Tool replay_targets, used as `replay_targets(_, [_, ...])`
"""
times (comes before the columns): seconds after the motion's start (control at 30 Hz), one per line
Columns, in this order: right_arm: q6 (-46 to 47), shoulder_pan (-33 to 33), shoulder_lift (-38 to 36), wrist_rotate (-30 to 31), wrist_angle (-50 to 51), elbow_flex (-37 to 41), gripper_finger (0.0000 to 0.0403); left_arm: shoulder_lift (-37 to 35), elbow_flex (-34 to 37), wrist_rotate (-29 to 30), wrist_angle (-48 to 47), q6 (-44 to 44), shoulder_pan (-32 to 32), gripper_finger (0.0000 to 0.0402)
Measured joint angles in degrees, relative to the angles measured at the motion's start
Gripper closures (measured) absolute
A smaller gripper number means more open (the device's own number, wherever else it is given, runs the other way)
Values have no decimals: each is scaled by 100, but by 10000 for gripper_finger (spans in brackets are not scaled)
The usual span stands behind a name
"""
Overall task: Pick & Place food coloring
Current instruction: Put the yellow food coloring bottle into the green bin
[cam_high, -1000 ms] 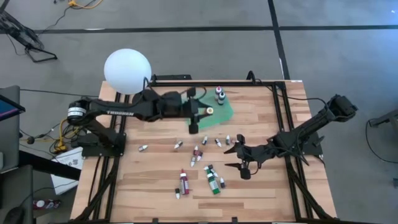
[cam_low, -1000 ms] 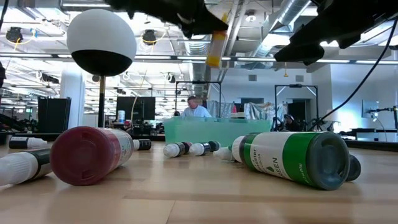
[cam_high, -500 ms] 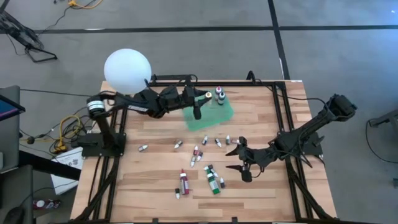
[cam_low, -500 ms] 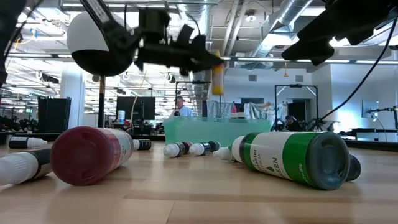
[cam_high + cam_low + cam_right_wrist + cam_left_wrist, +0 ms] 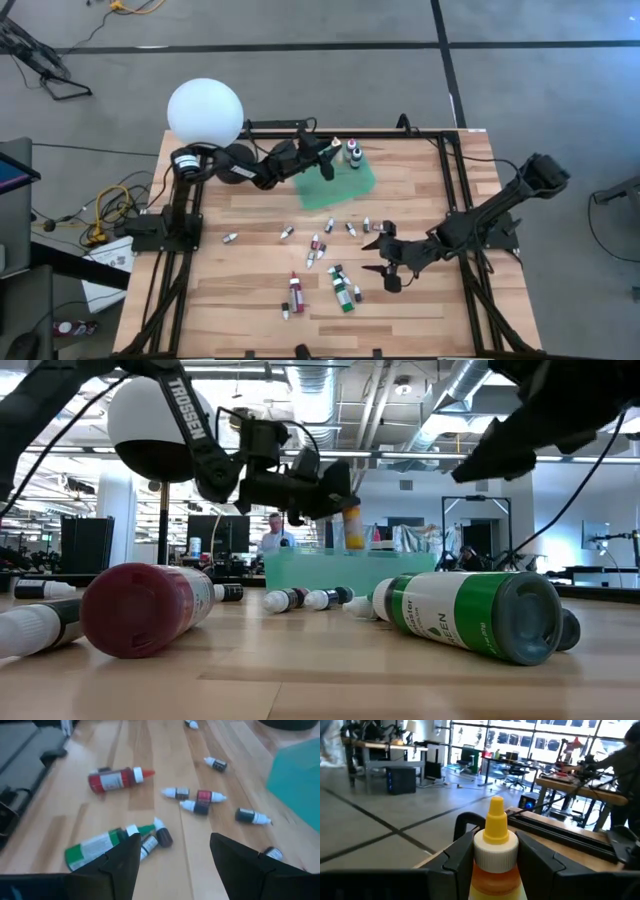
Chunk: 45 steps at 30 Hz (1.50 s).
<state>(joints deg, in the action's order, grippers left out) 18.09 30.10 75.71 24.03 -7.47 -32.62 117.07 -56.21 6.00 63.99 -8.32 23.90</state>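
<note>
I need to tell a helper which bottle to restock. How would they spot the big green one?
Start at the green tray at the table's far edge, then come toward the near edge, past the scattered small droppers. The green bottle lies on its side beside the red bottle; it alone has a green-and-white label.

Note pale wooden table (image 5: 420, 300), smooth planked finish; glossy plastic yellow bottle (image 5: 494, 855) with ribbed white collar; matt dark fingers (image 5: 117, 865); translucent green plastic tray (image 5: 365, 180).
</note>
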Motion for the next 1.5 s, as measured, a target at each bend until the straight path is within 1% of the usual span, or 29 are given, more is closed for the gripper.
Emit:
replay_targets(0.17, [-2,-158,306,3,3,9,173,270,-258,167,-41,-150,-26,277])
replay_targets(0.27, [-2,-264,424,3,-52,13,173,318,-290,373,-178,-143,-43,277])
replay_targets(0.37, [-11,-320,430,-5,-82,11,173,316,-303,653,-208,5,-68,277])
replay_targets(0.53, [-50,-325,419,-6,-113,11,173,316,-303,904,-225,61,-70,277])
replay_targets(0.7, [-52,-325,417,-8,-113,11,173,316,-342,968,-349,33,-80,277])
replay_targets(0.8, [-52,-325,417,-9,-113,11,173,316,-563,951,-726,9,-143,277])
replay_targets(0.97, [-52,-320,415,-13,-113,11,173,311,-1167,1127,-1875,213,-274,277])
replay_targets(1.07, [-52,-312,415,-33,-110,11,173,307,-1321,1227,-2055,249,-277,277])
replay_targets(1.23, [-52,-314,413,-165,-94,11,173,303,-1324,1330,-2062,-172,-254,277])
replay_targets(1.33, [-55,-314,410,-166,-61,11,173,303,-1324,1579,-2147,-435,-256,277])
replay_targets(1.43, [-55,-314,410,-168,-60,11,173,303,-1322,1814,-2139,-512,-270,277])
replay_targets(1.5, [-55,-314,410,-169,-62,11,173,303,-1322,1840,-2127,-515,-273,277])
